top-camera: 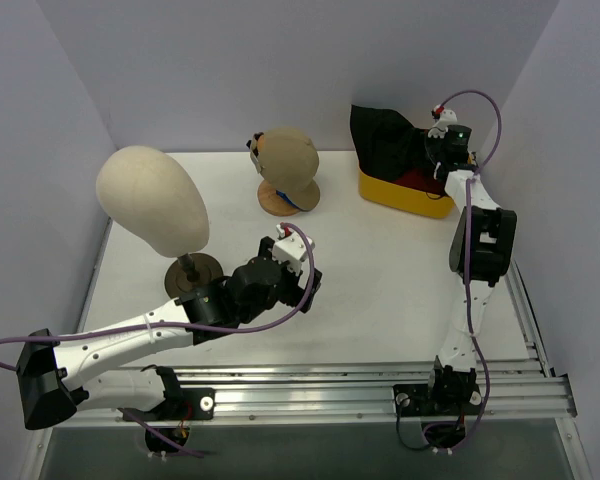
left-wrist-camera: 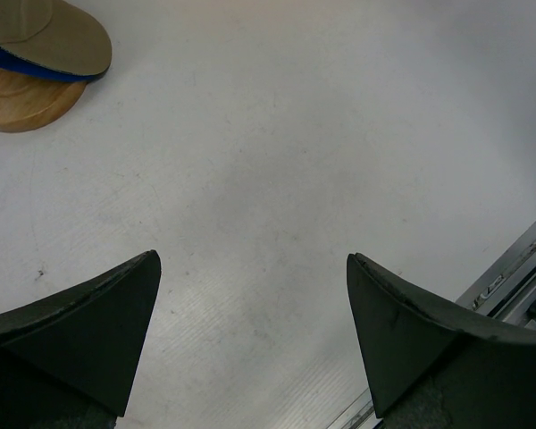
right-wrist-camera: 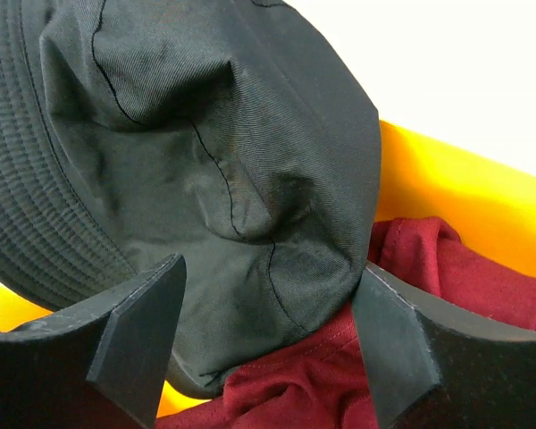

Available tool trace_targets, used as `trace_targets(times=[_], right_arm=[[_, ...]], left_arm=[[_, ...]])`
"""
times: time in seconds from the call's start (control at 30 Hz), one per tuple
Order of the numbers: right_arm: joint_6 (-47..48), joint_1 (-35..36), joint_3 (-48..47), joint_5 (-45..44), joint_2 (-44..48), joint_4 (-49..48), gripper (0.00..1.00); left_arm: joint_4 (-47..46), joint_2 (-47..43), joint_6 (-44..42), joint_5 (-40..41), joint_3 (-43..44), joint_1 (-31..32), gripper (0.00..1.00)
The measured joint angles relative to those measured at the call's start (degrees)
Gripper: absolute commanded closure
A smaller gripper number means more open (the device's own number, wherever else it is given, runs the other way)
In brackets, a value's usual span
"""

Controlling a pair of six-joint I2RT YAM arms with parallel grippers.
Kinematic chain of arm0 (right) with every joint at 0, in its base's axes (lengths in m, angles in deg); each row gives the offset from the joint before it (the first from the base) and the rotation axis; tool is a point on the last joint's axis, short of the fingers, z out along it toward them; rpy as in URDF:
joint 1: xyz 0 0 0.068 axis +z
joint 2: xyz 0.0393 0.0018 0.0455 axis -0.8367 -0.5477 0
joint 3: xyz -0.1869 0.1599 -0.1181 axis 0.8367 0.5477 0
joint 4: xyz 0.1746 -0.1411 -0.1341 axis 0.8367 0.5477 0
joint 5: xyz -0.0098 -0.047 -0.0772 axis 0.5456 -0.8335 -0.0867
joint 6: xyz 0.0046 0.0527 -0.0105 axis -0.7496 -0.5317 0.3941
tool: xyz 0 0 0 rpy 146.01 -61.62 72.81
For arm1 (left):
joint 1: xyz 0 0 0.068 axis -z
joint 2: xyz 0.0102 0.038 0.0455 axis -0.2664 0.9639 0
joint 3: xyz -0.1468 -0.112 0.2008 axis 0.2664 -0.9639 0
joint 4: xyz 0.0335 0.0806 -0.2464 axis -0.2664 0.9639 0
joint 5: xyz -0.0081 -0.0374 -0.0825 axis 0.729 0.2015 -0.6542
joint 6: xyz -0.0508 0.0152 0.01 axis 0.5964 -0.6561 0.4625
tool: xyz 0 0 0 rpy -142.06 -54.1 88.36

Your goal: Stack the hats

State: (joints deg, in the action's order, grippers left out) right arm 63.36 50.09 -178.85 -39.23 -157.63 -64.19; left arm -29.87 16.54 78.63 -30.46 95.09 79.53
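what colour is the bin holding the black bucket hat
The bin is bright yellow, clearest in the top external view.

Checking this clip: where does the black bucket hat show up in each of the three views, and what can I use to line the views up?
Top external: the black bucket hat is at far right, sticking up from the yellow bin.
Left wrist: not in it.
Right wrist: the black bucket hat fills the upper left and centre.
Shared landmark: the yellow bin, seen in the top external and right wrist views.
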Motion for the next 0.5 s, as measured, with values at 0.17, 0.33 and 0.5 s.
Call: trace_targets(times=[0.17, 0.33, 0.5], right_arm=[[-0.5, 0.0, 0.5, 0.5, 0.0, -2.0, 0.38], [-1.4, 0.0, 0.5, 0.4, 0.0, -2.9, 0.46], [-1.9, 0.0, 0.5, 0.4, 0.0, -3.1, 0.59]], left_arm=[[-0.1, 0.8, -0.2, 0.0, 0.0, 0.0, 0.06], [-0.3, 0.9, -0.5, 0.0, 0.0, 0.0, 0.06], [-0.4, 0.9, -0.5, 0.3, 0.0, 0.0, 0.06]])
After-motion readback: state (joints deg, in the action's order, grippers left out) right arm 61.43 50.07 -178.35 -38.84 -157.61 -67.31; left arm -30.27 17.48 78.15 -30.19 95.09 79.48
